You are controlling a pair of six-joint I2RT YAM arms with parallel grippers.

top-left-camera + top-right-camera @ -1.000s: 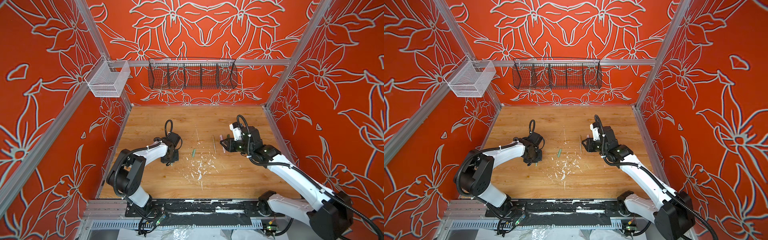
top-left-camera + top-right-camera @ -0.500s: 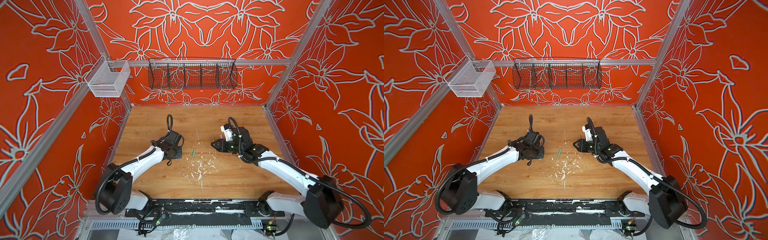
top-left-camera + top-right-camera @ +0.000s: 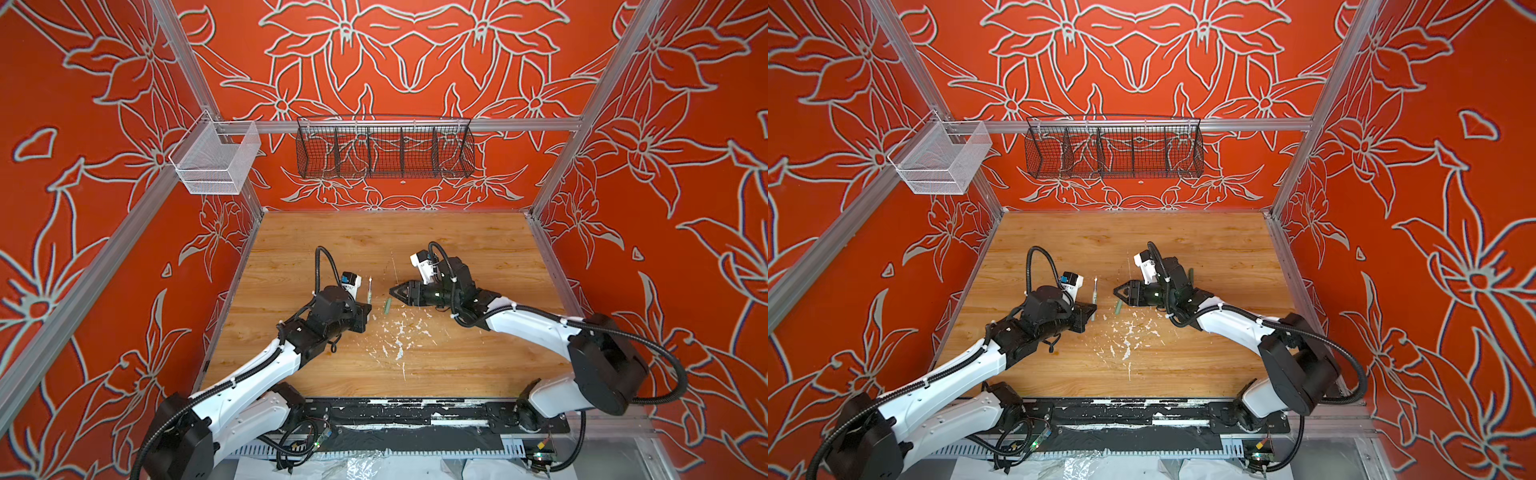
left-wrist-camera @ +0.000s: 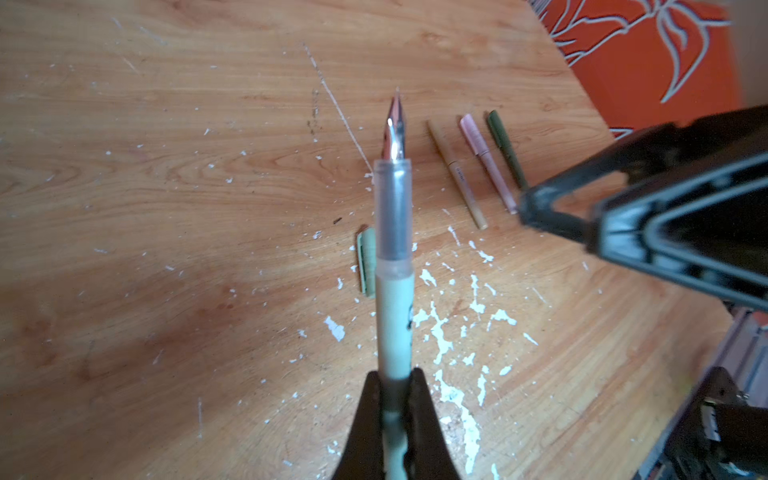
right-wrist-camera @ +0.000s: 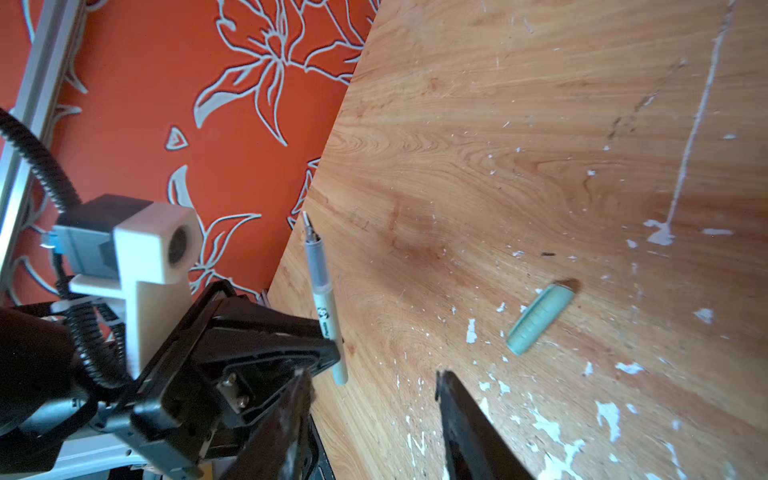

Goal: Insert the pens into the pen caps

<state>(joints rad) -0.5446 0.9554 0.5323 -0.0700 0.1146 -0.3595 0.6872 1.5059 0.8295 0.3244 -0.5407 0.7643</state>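
While clenched on the tail end of the pale green pen [image 4: 395, 316], holds it clear of the wooden table [image 4: 166, 208] with the left gripper [image 4: 394, 378] — bare nib pointing away from the fingers. Lying flat on the table between the two grippers in both top views: the pale green cap [image 3: 387, 305], untouched, at the edge of the white paint flecks [image 4: 440, 332]. Hovers near that cap with the right gripper [image 5: 374, 378], fingers spread and grasping nothing. Farther off, side by side on the table: tan pen [image 4: 457, 174], pink pen [image 4: 488, 162], dark green pen [image 4: 507, 149] — tan and pink both capped.
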